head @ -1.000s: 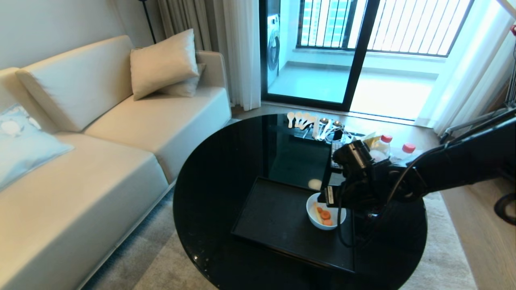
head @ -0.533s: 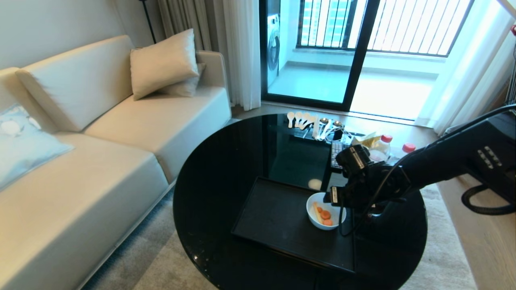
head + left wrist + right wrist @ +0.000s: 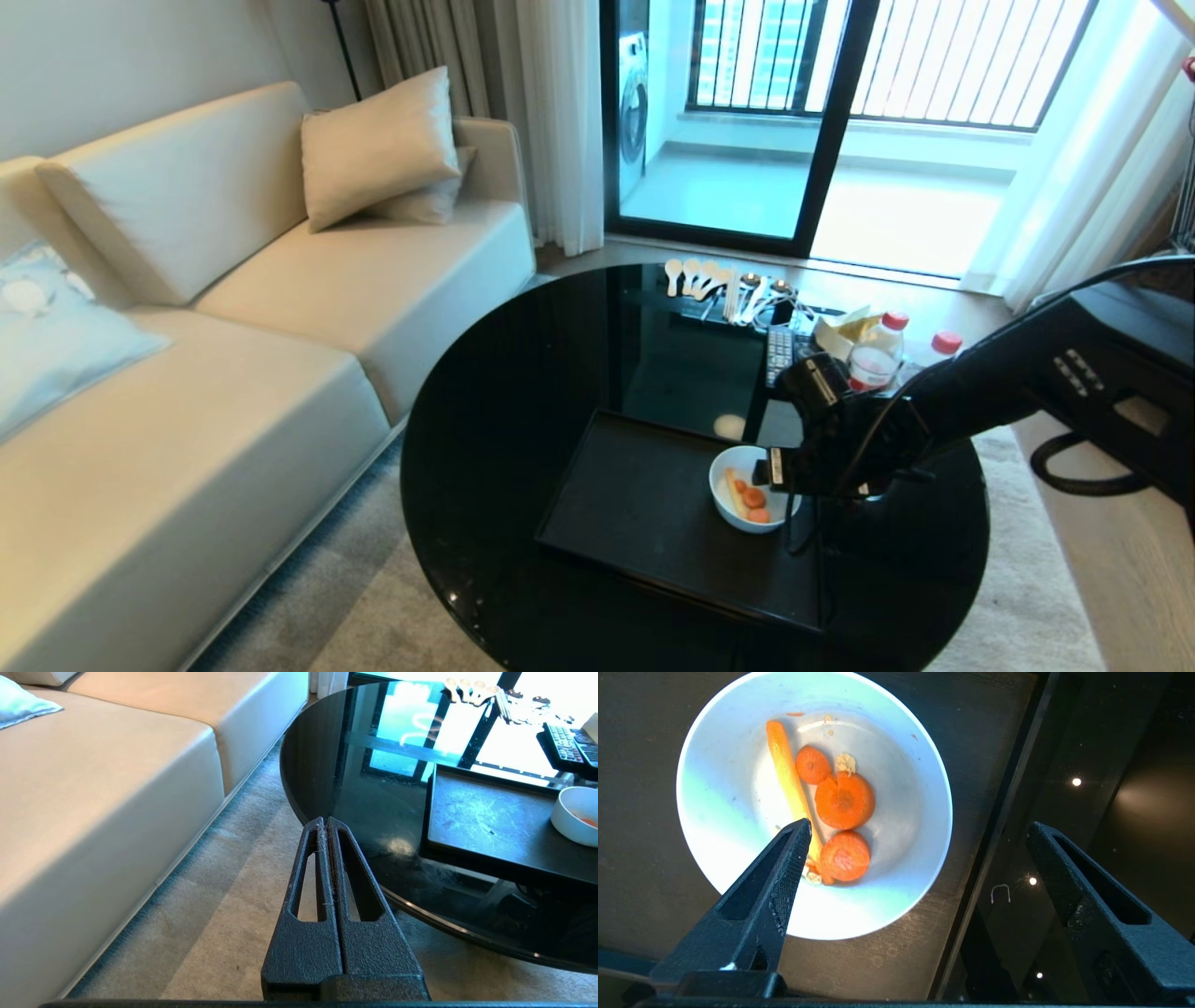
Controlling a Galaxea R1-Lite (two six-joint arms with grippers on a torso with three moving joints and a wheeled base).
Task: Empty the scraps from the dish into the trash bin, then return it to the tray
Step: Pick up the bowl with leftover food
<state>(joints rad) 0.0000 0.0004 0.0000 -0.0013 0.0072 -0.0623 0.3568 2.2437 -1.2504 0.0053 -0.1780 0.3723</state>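
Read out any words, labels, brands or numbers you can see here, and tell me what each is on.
No text can be read.
The remote control has buttons, too small to read.
The red-capped bottles show no readable label.
The white bowl and black tray are unmarked.

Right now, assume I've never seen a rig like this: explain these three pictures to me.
It is a two-armed robot on wheels. One picture looks down from its head; the other two come from cameras on each wrist.

A round black glass table carries a black tray. On the tray sits a white bowl with carrot scraps. Spoons, a remote and bottles lie at the far edge.

The right pincer hangs open over the bowl's rim, one finger above the inside and one outside, gripping nothing. The left pincer is shut and empty, parked off the table above the carpet by the sofa.
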